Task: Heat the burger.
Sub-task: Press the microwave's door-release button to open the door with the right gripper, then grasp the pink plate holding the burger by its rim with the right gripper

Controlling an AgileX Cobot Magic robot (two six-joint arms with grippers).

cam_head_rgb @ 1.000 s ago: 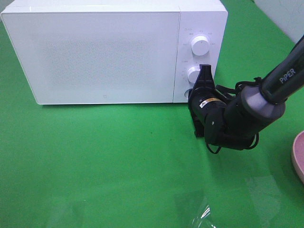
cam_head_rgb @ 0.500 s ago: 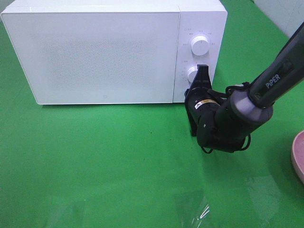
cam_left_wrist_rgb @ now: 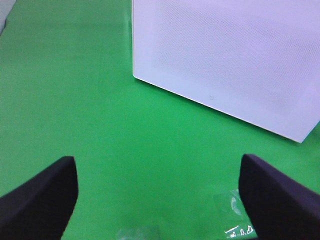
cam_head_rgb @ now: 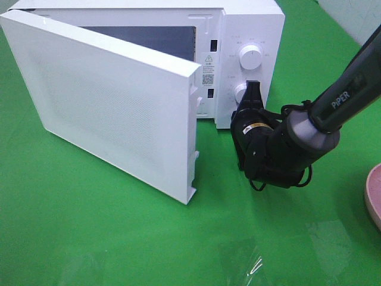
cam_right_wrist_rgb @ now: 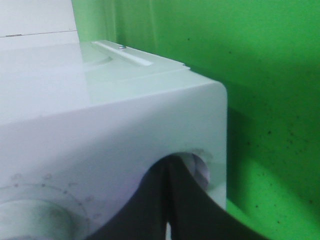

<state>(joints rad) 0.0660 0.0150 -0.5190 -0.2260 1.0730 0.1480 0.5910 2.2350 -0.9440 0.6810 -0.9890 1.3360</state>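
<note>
Progress: early. The microwave (cam_head_rgb: 250,36) sits at the far side of the green bench (cam_head_rgb: 89,238), and its door (cam_head_rgb: 107,107) stands only partly open, hinged on the left and angled toward the near side. So the opening step looks only partly done. Left to do, as I judge it: open the door fully, fetch the burger, load it, shut the door, set the knobs.

Containers: only a strip of the microwave's dark cavity (cam_head_rgb: 155,39) shows above the door, w/ nothing visible in that strip; the rest is hidden. A pink plate (cam_head_rgb: 374,196) is cut off at the right edge, and the part in view is bare. The burger isn't in any view, so I can't say where it is.

Right gripper (cam_head_rgb: 253,90): fingers (cam_right_wrist_rgb: 150,210) pressed together, tip at the round button (cam_right_wrist_rgb: 200,167) low on the control panel, just below the lower knob (cam_head_rgb: 241,92). Left gripper (cam_left_wrist_rgb: 157,165): fingers (cam_left_wrist_rgb: 40,200) wide apart over bare bench, holding nothing.
</note>
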